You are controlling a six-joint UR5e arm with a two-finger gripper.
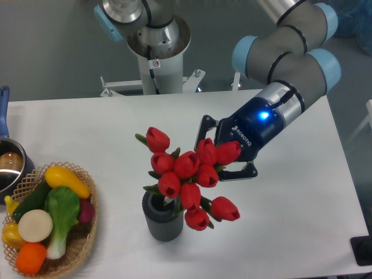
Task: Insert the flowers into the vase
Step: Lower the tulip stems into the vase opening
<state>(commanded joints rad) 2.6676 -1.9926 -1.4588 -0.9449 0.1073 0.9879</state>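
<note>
The flowers [187, 173], a bunch of red tulip buds with green leaves, hang tilted over the vase [163, 221], a dark grey ribbed cylinder near the table's front. Their stem ends reach down into the vase's mouth, which the buds partly cover. My gripper [224, 152] comes in from the upper right and is shut on the bunch just behind the buds. Its fingertips are mostly hidden among the blooms.
A wicker basket [81, 238] of toy vegetables stands at the front left. A shiny metal pot [9, 165] with a blue handle sits at the left edge. The robot's base column [156, 55] rises behind the table.
</note>
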